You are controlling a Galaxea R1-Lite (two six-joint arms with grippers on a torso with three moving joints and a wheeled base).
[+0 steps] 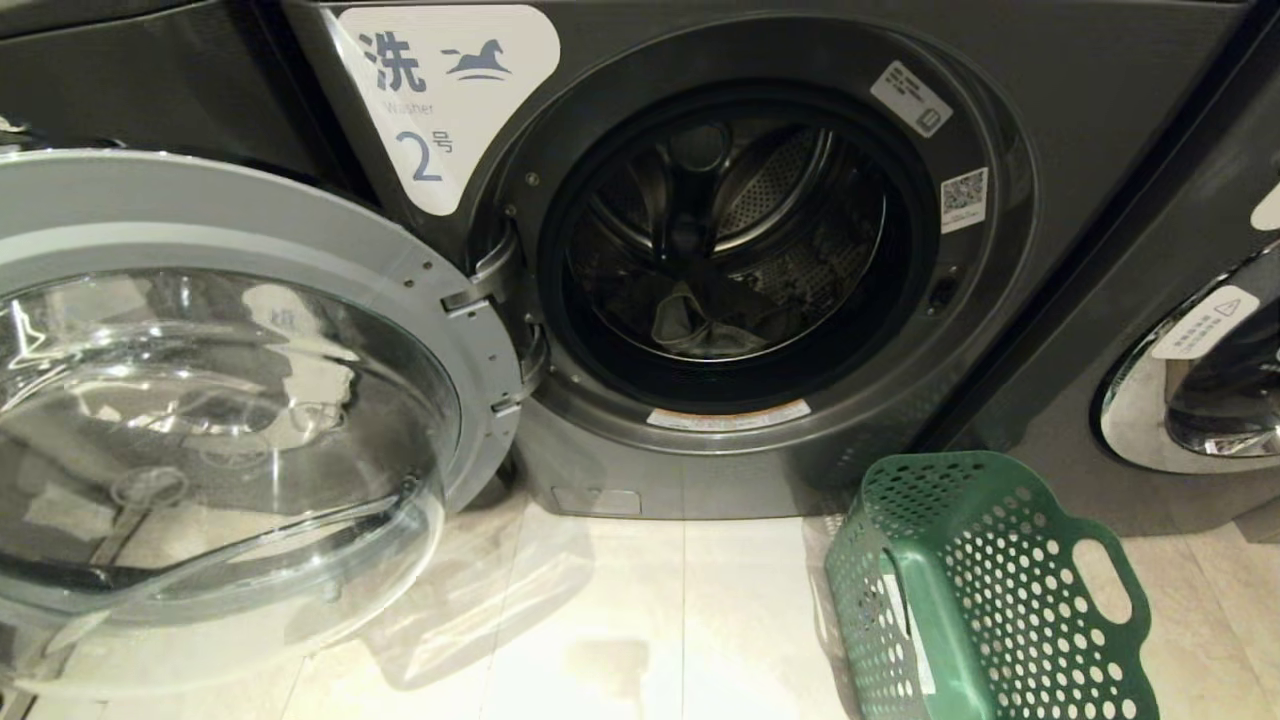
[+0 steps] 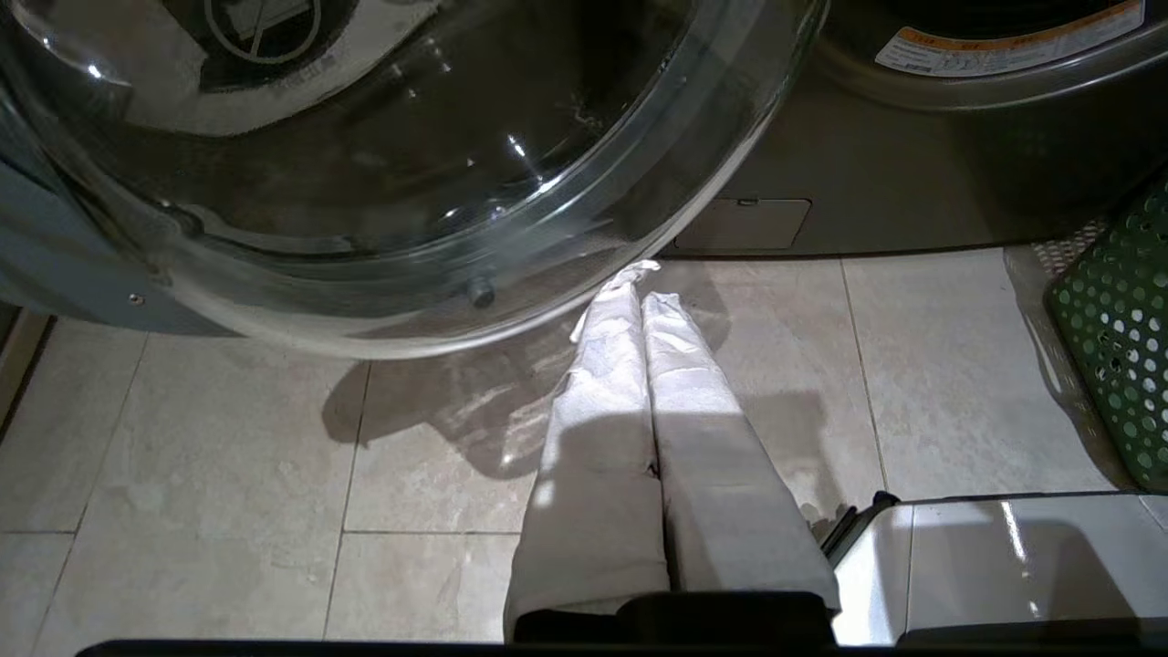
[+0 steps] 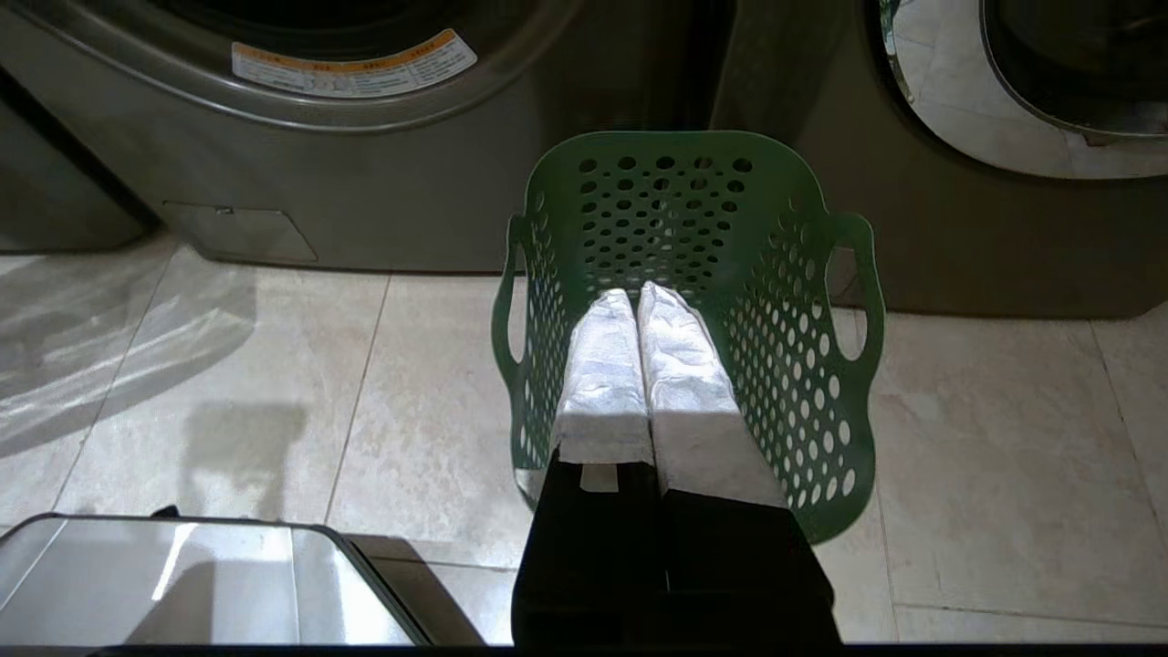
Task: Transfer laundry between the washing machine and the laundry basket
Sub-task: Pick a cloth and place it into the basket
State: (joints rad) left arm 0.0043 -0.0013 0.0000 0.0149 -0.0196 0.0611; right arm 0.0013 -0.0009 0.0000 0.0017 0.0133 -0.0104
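A: Dim overall; the drum (image 1: 720,250) is nearly black; the floor (image 1: 620,620) is lit warm from above.
B: Glare streaks the open door (image 1: 200,420) glass; its soft shadow lies on the tiles; all views are sharp; straight lines bow near the picture edges.

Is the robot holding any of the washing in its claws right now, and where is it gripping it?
Nothing is held. The left gripper and the right gripper are both shut on nothing; the laundry lies in the washing machine.

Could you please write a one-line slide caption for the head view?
Washing machine with its door swung open, laundry in the drum, green laundry basket waiting on the floor.
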